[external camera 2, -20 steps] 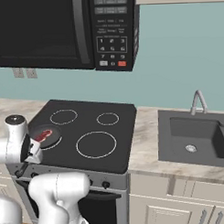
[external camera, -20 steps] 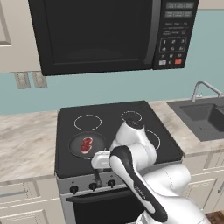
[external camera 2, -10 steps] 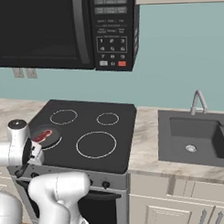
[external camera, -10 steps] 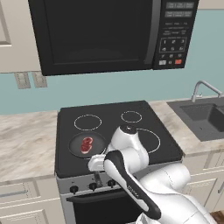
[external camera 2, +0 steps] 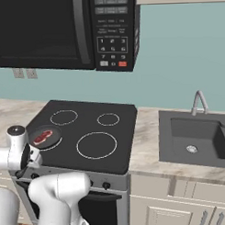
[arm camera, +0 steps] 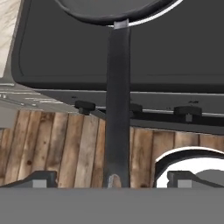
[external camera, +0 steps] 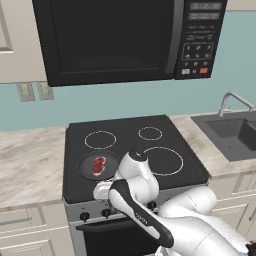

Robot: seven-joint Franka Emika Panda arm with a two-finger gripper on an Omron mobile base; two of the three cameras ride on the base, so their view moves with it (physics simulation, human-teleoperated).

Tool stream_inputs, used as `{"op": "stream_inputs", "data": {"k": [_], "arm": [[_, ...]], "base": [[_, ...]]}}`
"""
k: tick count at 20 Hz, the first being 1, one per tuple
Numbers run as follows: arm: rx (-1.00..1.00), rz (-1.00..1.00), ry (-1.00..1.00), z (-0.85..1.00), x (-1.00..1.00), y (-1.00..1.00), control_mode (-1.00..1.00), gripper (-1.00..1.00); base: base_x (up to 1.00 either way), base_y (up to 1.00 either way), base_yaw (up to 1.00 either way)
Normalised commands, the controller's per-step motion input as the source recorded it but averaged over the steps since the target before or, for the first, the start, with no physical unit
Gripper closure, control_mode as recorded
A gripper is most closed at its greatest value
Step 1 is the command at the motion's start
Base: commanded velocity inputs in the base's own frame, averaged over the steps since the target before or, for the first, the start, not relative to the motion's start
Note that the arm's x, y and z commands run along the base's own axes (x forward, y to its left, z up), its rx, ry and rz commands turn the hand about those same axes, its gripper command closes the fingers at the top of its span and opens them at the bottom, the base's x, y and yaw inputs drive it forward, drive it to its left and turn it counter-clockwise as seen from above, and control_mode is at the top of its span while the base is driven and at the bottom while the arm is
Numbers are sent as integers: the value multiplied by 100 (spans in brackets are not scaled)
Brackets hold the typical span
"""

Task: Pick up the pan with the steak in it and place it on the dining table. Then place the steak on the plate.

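The black pan (external camera: 86, 168) sits on the stove's front left burner with the red steak (external camera: 99, 165) lying in it; both also show in the right base view, pan (external camera 2: 52, 137) and steak (external camera 2: 42, 136). In the hand view the pan's rim (arm camera: 109, 12) is at the top and its long handle (arm camera: 118, 109) runs down the middle. My gripper (arm camera: 113, 179) is open, one fingertip (arm camera: 41, 178) on each side of the handle's end, not touching it. The hand hangs just past the stove's front edge. The dining table and the plate are out of view.
A black microwave (external camera: 125, 37) hangs low over the stove (external camera: 165, 135). A sink (external camera 2: 193, 137) with a faucet lies to the right, and marble counter (external camera: 30, 160) to the left. Stove knobs (arm camera: 85, 106) line the front panel above the wooden floor (arm camera: 65, 148).
The arm's wrist has swung left and lower toward the stove's front left corner. The jaws have stayed open, and the pan and steak have not moved.
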Motion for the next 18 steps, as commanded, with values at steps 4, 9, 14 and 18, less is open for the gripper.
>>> {"op": "stream_inputs", "data": {"k": [4, 9, 14, 18], "arm": [[0, 0, 0, -18, 11, 34, -100, -100], [0, 0, 0, -1, 0, 3, -100, -100], [0, 0, 0, -5, 0, -2, -100, -100], [0, 0, 0, -1, 0, -11, -100, -100]], "base": [[0, 0, 0], [0, 0, 0], [0, 0, 0], [0, 0, 0]]}}
